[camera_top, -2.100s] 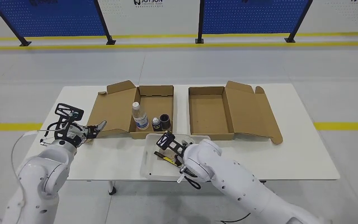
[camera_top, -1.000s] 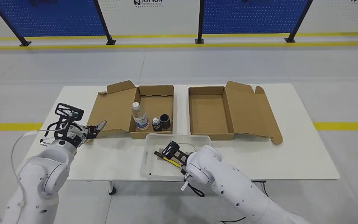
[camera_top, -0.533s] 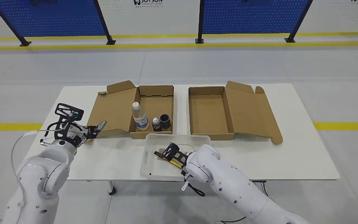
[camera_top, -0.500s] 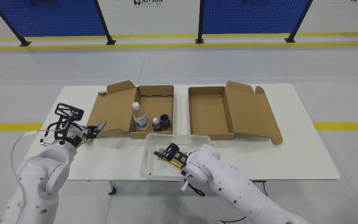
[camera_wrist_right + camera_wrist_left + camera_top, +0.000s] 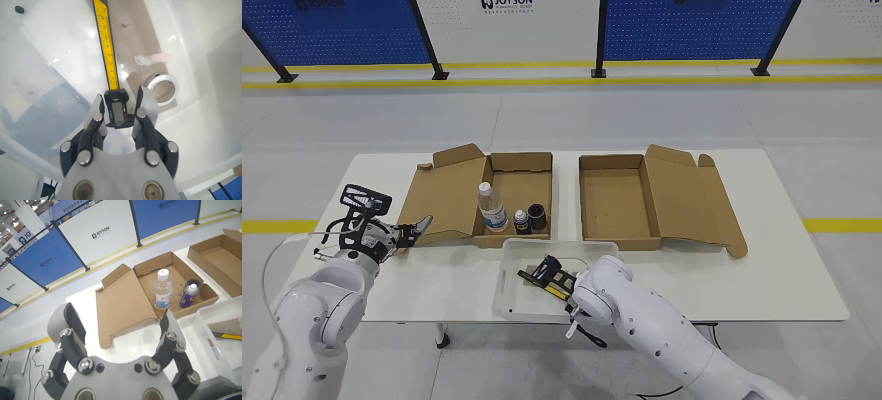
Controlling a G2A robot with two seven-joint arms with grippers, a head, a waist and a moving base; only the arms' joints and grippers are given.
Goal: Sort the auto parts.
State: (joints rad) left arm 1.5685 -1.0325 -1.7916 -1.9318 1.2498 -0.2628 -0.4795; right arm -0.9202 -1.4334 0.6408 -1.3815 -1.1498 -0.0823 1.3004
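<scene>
My right gripper (image 5: 120, 98) has dropped into the clear bin (image 5: 189, 37), fingers (image 5: 145, 101) spread either side of the caliper (image 5: 110, 62) lying there. I'd squeeze its black head squarely, then lift slowly. My left gripper (image 5: 118, 309) has its fingers wide apart.

A bottle (image 5: 491, 208) and spray can (image 5: 522, 221) are housed in the left cardboard box (image 5: 517, 183), beside the right box (image 5: 617, 200). A caliper (image 5: 107, 47) and ring (image 5: 163, 89) are contained in the bin (image 5: 508, 290) in front.

- The caliper (image 5: 108, 47) is running off the picture's edge in the right wrist view, and the right tool (image 5: 120, 92) is covering its lower end.
- The right arm is hiding part of the clear bin (image 5: 512, 295) in the top view.
</scene>
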